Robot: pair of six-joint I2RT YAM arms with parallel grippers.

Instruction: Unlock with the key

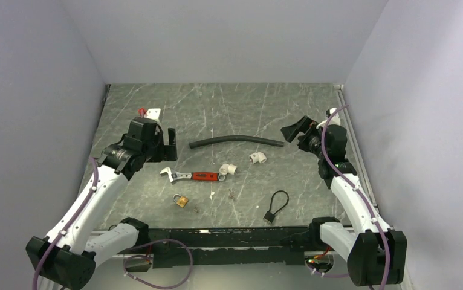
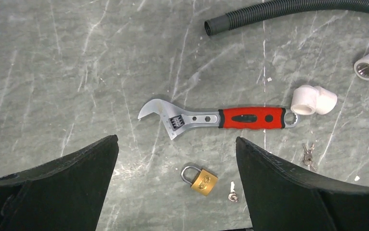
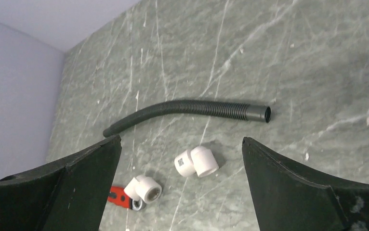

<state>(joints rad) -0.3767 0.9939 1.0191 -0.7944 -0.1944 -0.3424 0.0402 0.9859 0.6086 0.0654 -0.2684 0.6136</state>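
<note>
Our left gripper (image 2: 177,139), spread wide and empty, is nearer: the tiny silvery-grey metal key (image 2: 231,194) lies at its 5 o'clock, long axis running 12-to-6. Our right gripper (image 3: 181,138) is likewise wide and empty.

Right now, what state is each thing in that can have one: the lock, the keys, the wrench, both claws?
left claw, open, empty.
right claw, open, empty.
padlock, shackle looks shut, lying flat, no key inserted.
key, loose on the table beside the padlock, not touching it.
pair of keys, loose on the table, apart from the padlock.
wrench, lying flat, untouched.
</note>
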